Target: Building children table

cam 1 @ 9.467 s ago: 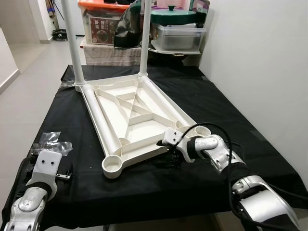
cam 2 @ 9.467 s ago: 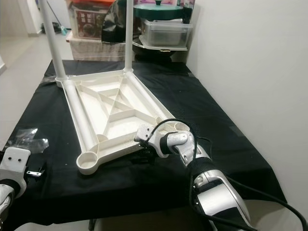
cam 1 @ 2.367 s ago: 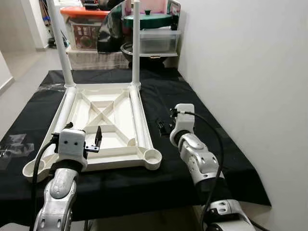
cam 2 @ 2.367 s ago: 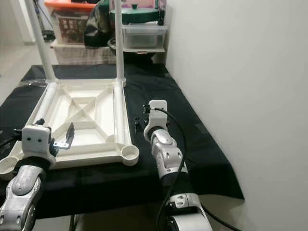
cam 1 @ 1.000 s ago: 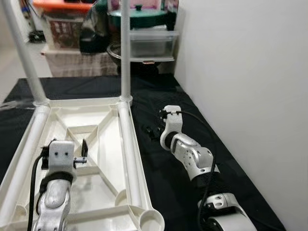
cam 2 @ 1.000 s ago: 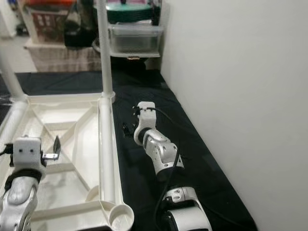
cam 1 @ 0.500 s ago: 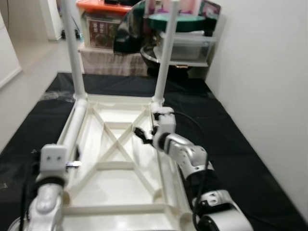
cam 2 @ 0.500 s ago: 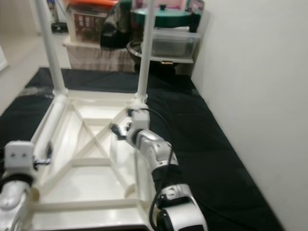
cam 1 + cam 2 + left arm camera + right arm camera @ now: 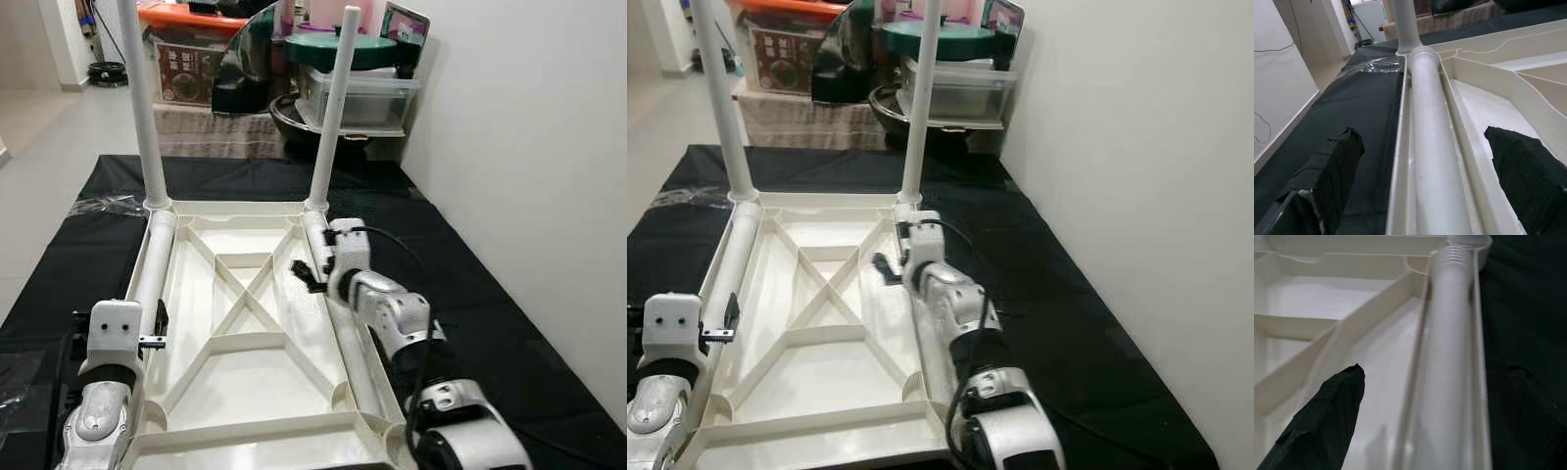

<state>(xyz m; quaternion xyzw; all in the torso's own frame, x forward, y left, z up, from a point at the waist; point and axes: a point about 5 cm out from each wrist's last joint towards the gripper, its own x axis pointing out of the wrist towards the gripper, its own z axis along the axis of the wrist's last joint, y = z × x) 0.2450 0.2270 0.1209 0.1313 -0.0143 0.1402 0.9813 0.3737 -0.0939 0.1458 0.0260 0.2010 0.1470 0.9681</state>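
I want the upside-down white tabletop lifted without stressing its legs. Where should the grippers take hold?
Grip the two long side rims, one per gripper, coming down from above. The left gripper and right gripper already straddle a rim each with open fingers. The rims are straight and lie flat; the upright legs would lever at their sockets.

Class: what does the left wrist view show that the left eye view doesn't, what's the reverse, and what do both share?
Left wrist view: a close look along the left gripper, its open fingers straddling a side tube. Left eye view: the right gripper over the opposite tube, two upright legs, storage boxes behind. Both: the upturned white tabletop on the black cloth.
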